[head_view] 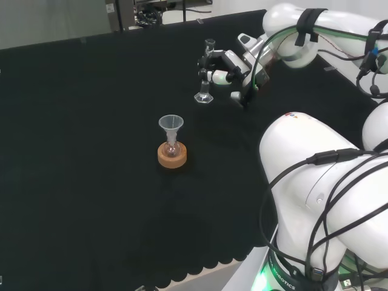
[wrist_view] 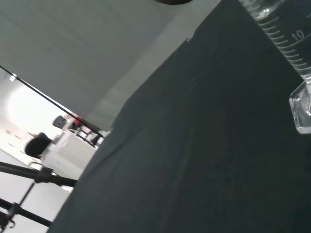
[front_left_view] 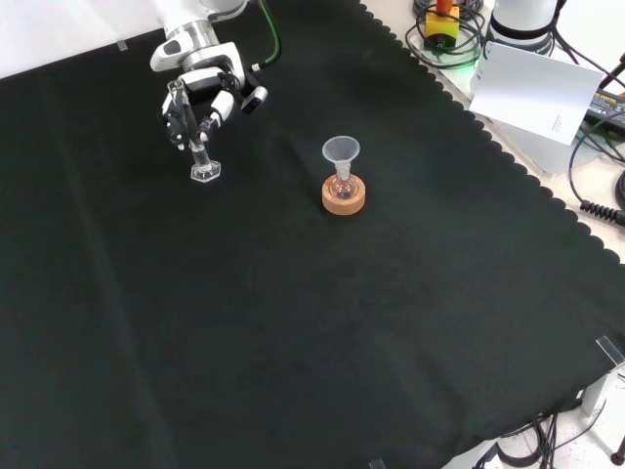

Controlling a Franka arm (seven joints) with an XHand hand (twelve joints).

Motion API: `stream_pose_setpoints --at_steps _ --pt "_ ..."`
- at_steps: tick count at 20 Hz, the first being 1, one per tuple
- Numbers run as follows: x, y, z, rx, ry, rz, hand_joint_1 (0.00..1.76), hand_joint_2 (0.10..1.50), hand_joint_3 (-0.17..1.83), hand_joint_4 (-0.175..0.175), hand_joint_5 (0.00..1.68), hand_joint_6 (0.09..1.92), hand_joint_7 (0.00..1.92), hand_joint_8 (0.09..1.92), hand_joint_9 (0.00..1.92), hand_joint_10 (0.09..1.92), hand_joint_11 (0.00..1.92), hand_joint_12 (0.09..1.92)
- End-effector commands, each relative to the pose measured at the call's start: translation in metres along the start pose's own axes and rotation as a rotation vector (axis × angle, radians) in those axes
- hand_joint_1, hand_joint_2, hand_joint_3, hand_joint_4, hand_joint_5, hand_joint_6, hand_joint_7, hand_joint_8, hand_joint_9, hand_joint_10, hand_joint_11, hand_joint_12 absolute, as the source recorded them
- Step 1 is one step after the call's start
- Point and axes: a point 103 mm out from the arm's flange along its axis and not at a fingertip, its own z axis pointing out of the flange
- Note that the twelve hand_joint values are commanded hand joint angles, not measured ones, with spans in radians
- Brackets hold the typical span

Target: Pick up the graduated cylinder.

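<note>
Currently the hand (head_view: 225,68) is seen in the head view reaching left from the arm's links, fingers curled round the graduated cylinder (head_view: 205,79), which is held upright with its hexagonal base above the black cloth (head_view: 91,151). Lift-off cannot be judged in the front view. Printed scale marks on the glass are resolved in the wrist view; a funnel (front_left_view: 341,151) sits in a flask on a cork ring (front_left_view: 345,198) well apart.

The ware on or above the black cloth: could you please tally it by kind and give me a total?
Graduated cylinder: 1, with the hand curled round it
Funnel: 1
Small flask: 1, under the funnel
Cork ring stand: 1
Total: 4
</note>
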Motion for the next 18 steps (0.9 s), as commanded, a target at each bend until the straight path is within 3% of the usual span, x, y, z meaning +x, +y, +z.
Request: stream_pose_setpoints --at_steps 1,11,18 --pt "0.008 -0.001 -0.015 0.034 -0.092 0.001 1.25 1.13 0.00 -0.175 0.95 1.05 0.97 1.05 1.30 0.19 1.15 0.82" --pt "0.029 -0.018 -0.041 0.125 -0.215 0.009 1.26 1.12 0.00 -0.175 0.97 1.01 0.99 1.01 1.33 0.16 1.16 0.80" --pt "0.050 -0.042 -0.055 0.163 -0.258 0.014 1.26 1.11 0.00 -0.175 0.99 0.99 1.01 0.98 1.34 0.14 1.18 0.80"
